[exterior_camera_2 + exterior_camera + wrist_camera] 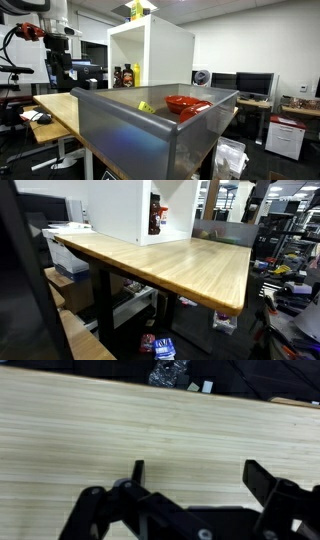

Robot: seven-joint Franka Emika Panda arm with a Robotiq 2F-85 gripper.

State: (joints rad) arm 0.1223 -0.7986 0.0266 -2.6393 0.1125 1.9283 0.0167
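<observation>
My gripper (197,468) is open and empty in the wrist view, its two black fingers spread over the bare light-wood tabletop (120,430). In an exterior view the arm hangs at the far left with the gripper (60,72) above the table's far end (60,110). A grey bin (150,135) stands close to that camera and holds a red bowl (185,103) and a small yellow item (146,106). The gripper is well away from the bin.
A white open-fronted box (150,55) stands on the table with bottles (125,76) inside; it also shows in an exterior view (125,210). The tabletop (170,265) has a long front edge. Monitors (250,84), desks and floor clutter (160,345) surround the table.
</observation>
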